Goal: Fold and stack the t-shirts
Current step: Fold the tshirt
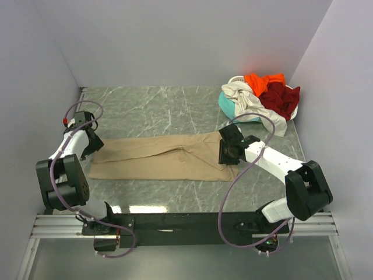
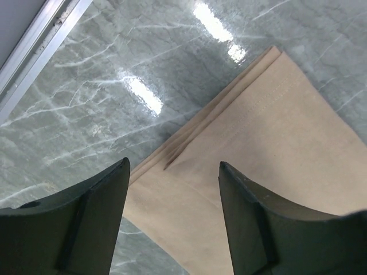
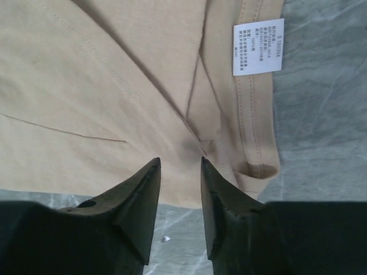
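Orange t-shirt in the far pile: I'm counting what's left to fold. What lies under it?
Beneath the orange t-shirt show a dark red t-shirt and a cream-white t-shirt, with a teal t-shirt peeking out lowest. Anything deeper is covered.

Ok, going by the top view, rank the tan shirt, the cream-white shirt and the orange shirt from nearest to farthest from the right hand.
1. The tan shirt: directly under the right hand, at the shirt's collar end.
2. The cream-white shirt: on the near side of the pile, beyond the hand.
3. The orange shirt: on top of the pile, at its far side.
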`<state>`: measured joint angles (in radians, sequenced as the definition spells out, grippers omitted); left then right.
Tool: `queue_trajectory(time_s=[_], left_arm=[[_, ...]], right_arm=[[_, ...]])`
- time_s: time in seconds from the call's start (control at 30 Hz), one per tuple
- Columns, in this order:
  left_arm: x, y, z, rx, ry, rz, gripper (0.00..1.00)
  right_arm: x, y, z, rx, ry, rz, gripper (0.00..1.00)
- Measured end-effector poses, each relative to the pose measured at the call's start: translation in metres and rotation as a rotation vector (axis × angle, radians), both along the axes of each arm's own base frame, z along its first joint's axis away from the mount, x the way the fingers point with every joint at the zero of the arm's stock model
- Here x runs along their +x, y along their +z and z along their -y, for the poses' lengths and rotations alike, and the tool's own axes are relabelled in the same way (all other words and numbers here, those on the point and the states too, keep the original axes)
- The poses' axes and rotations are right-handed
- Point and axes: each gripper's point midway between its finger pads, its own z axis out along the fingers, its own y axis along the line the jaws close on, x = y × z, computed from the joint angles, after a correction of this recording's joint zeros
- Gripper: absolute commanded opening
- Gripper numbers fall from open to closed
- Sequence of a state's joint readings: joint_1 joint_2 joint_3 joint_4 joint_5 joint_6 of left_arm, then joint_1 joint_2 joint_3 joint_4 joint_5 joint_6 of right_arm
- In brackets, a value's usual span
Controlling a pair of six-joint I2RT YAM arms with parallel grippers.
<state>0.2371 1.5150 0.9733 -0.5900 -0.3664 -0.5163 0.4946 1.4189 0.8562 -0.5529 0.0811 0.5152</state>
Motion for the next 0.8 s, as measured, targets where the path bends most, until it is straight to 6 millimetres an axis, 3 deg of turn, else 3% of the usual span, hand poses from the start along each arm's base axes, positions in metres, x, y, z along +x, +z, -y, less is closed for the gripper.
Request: queue_trajectory(time_s=[0.2, 0.37, 0.53, 0.8], left_arm=[[0.017, 0.017, 0.008, -0.002, -0.01, 0.049, 0.69], [0.039, 0.028, 0.025, -0.031, -0.055, 0.113, 0.69], [0.047, 0.006, 0.034, -0.083, -0.07, 0.08, 0.69], [0.048, -0.033, 0.046, -0.163, -0.073, 0.003, 0.7]], right_arm=[[-0.006, 0.004, 0.005, -0.038, 0.011, -0.008, 0.58], [0.02, 0.036, -0.009, -0.006, 0.032, 0.07, 0.58], [0.069, 0.062, -0.037, 0.065, 0.058, 0.151, 0.57], [0.119, 0.031, -0.058, 0.12, 0.079, 0.094, 0.56]])
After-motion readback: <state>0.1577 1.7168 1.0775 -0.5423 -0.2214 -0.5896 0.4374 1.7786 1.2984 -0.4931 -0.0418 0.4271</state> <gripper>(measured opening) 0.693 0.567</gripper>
